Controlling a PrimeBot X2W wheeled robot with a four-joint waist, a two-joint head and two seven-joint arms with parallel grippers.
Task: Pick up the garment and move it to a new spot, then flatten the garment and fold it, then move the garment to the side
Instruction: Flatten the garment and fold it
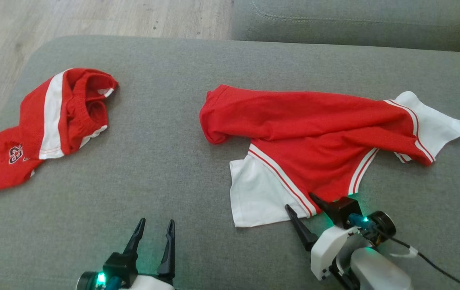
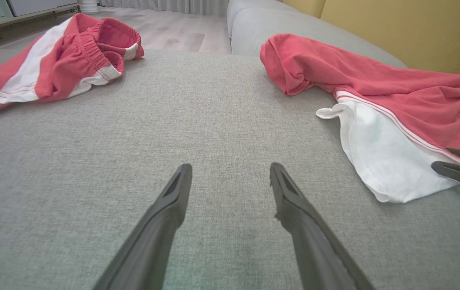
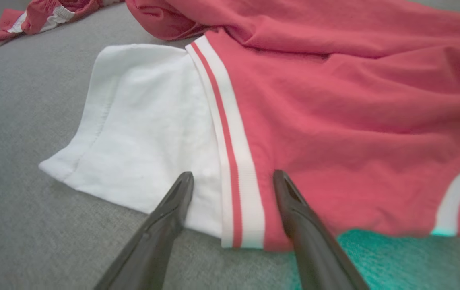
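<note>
A red shirt (image 1: 314, 133) with white sleeves lies rumpled on the right half of a grey cushion (image 1: 165, 161), its body folded over on itself, one sleeve (image 1: 258, 189) spread flat toward the robot and the other (image 1: 435, 121) sticking out at the far right. The right gripper (image 1: 300, 200) sits at the shirt's near edge with its fingers spread wide and nothing pinched between them. In the right wrist view the two tips straddle the red-and-white striped band (image 3: 234, 161) where the near sleeve meets the red body, one tip over white cloth and the other over red (whether they press on the fabric or hover just above it I cannot tell). A green glow falls on the cushion just beside that arm. The left gripper (image 1: 157, 220) is well apart from the shirt, low at the near edge over bare cushion, its fingers also spread and empty. Red shorts (image 1: 48, 121) with a white side stripe lie bunched at the cushion's far left, waistband gaping open, well clear of both grippers. Pale wood floor (image 1: 93, 16) shows beyond the cushion
</note>
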